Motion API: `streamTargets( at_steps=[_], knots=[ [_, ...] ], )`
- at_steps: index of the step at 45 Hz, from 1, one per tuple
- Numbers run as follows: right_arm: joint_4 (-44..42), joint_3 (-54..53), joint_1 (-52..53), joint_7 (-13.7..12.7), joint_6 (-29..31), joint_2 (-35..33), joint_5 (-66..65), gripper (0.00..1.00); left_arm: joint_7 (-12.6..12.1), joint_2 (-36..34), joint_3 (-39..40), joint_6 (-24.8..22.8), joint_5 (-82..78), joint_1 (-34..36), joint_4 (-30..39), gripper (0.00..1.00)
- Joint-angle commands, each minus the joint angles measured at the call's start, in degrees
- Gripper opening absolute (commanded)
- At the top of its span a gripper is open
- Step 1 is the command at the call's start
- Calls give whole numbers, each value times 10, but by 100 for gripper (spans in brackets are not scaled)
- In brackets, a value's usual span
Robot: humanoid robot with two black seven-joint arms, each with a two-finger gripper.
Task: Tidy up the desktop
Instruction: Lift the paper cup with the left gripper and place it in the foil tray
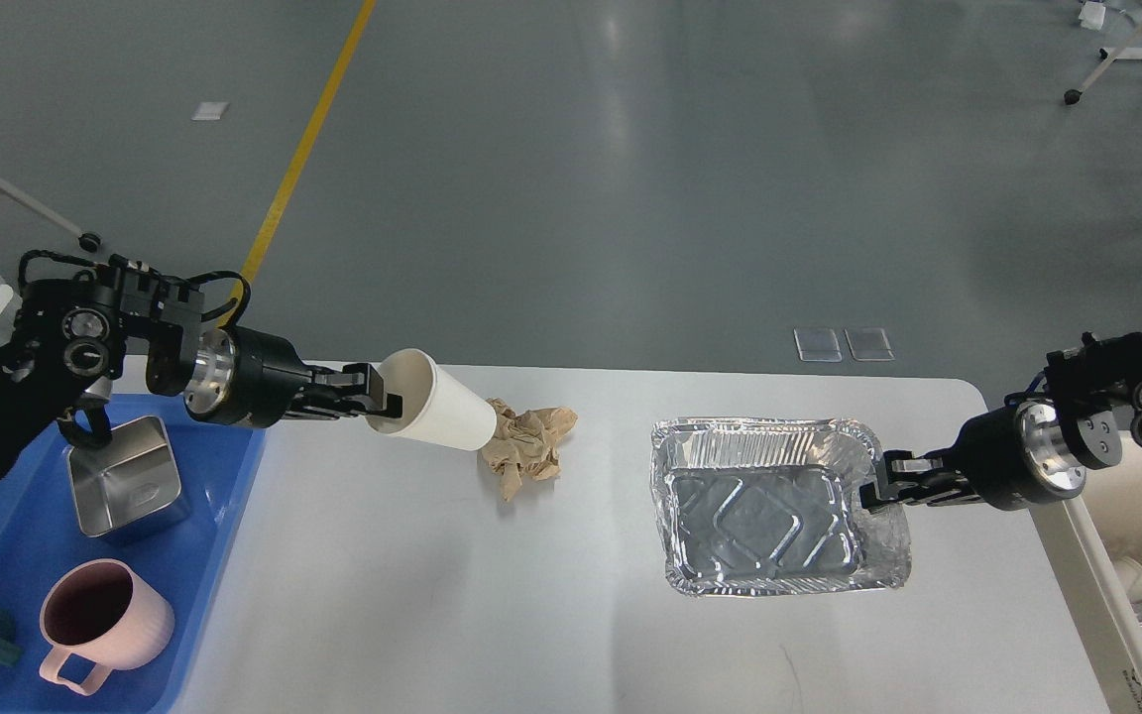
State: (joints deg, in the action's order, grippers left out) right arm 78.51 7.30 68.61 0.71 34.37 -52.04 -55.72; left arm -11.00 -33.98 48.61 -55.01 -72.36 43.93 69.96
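Your left gripper [381, 399] jaws pinch the light, crushable paper cup [432, 402] by its rim above the counter [412, 555], while your right gripper [876, 489] jaws nip the flimsy foil tray [767, 506] edge, so grip gently.

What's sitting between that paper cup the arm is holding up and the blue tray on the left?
Nothing visible blocks it. The left end effector grips the white paper cup by its rim, lifted above the desktop. The blue tray lies just left of it, with only the robot's own arm across that stretch.
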Motion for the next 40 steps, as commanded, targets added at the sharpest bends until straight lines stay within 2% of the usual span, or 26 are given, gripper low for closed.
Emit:
streamTargets(
  at_steps=[1, 10, 15, 22, 25, 26, 40],
  knots=[
    [0, 1, 0, 0, 0, 0, 0, 0, 0, -28, 29, 0, 35, 18, 0, 1],
    [0, 1, 0, 0, 0, 1, -2, 0, 0, -41, 29, 0, 56, 67, 7, 1],
    [0, 1, 0, 0, 0, 8, -3, 0, -1, -17, 5, 0, 64, 142, 5, 1],
    [0, 2, -1, 1, 0, 12, -4, 0, -1, 55, -97, 0, 64, 240, 1, 1],
    [0, 2, -1, 1, 0, 13, -4, 0, 0, 74, -118, 0, 65, 262, -2, 2],
    [0, 2, -1, 1, 0, 14, -4, 0, -1, 103, -137, 0, 65, 283, -6, 2],
    [0, 2, -2, 1, 0, 16, -4, 0, -1, 264, -234, 0, 62, 362, -47, 2]
  ],
)
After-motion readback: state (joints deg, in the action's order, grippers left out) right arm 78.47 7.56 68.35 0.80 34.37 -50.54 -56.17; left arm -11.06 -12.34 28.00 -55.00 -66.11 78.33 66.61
